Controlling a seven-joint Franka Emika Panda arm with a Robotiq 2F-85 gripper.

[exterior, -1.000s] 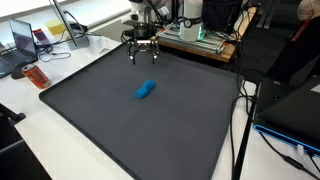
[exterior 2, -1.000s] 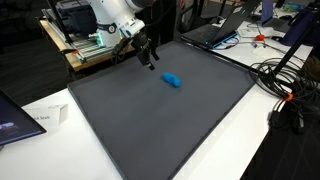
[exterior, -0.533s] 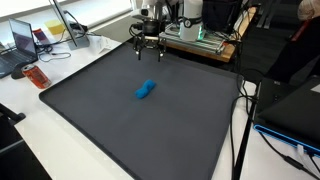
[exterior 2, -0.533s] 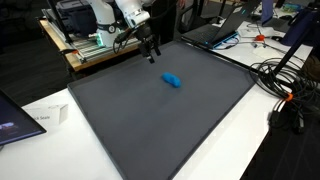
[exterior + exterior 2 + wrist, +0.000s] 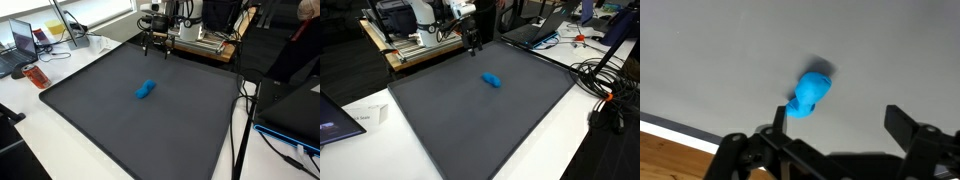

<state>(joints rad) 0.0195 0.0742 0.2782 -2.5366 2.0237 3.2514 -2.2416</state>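
Jaws have lifted and drawn back over the last second, from low over the far part of the dark mat (image 5: 120,125) to above its far edge, beside the wooden bench (image 5: 205,47). They stand fully spread, holding nothing and touching nothing. Blue object (image 5: 146,90) has not shifted: it lies alone near the middle of the mat, slightly toward the far side, well apart from the jaws. Wrist view shows the blue object (image 5: 812,93) between the spread fingers (image 5: 902,122) but far below. Judgement: the retreat breaks off any approach, so a grasp would need a fresh descent. White tabletop (image 5: 35,115) borders the mat on the left.
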